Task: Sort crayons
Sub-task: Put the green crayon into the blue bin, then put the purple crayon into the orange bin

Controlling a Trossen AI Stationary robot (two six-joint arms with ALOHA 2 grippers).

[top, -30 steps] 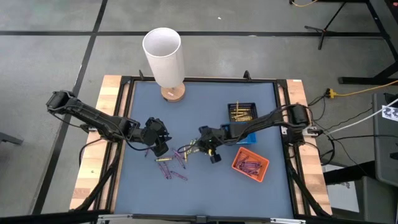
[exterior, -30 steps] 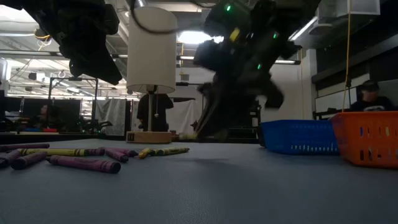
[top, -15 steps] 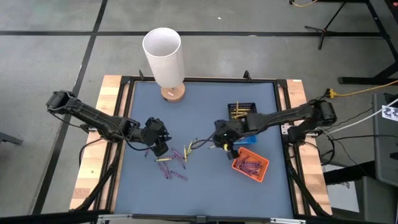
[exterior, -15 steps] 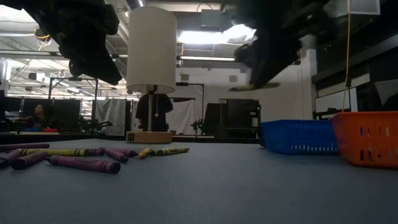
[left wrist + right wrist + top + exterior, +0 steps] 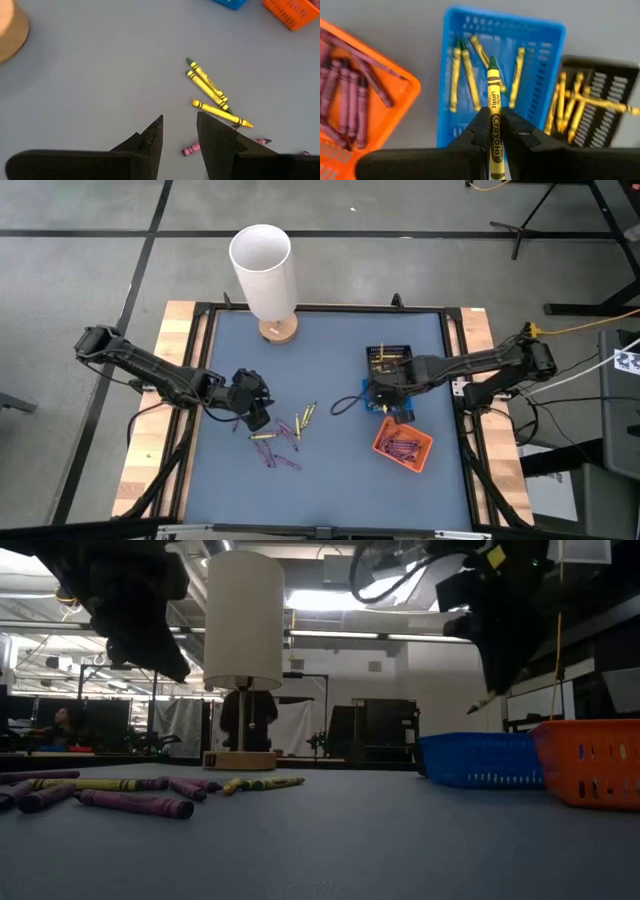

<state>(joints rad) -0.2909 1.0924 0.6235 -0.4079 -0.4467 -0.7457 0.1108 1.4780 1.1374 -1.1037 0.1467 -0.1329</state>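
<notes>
My right gripper (image 5: 493, 131) is shut on a yellow crayon (image 5: 492, 95) and hangs above the blue tray (image 5: 551, 45), which holds several yellow crayons. In the high view it (image 5: 388, 394) covers most of that tray. Loose yellow and purple crayons (image 5: 280, 438) lie flat on the mat left of centre; the left wrist view shows the yellow ones (image 5: 212, 95) and a purple one (image 5: 191, 148). My left gripper (image 5: 179, 127) stands open above the mat beside them, in the high view (image 5: 255, 416), with nothing between its fingers. My right gripper pinches the yellow crayon's wrapped middle (image 5: 495, 125) between its two fingers (image 5: 481, 126). The crayon lies along the fingers, and its pointed end (image 5: 492, 61) sticks out past them. The fingers come from above, pointing down. The crayon hangs clear over the blue tray, its tip (image 5: 483, 702) lowest.
A black tray (image 5: 392, 360) with yellow crayons sits behind the blue one, and an orange tray (image 5: 404, 444) with purple crayons in front of it. A tall white cylinder on a wooden base (image 5: 263, 265) stands at the far edge. Bare mat lies near the front edge.
My right gripper has risen from the mat's middle beside the loose crayons and gone toward the table's right edge, carrying the yellow crayon. It has tipped from a slant to pointing nearly straight down, and the crayon now hangs over the blue tray.
</notes>
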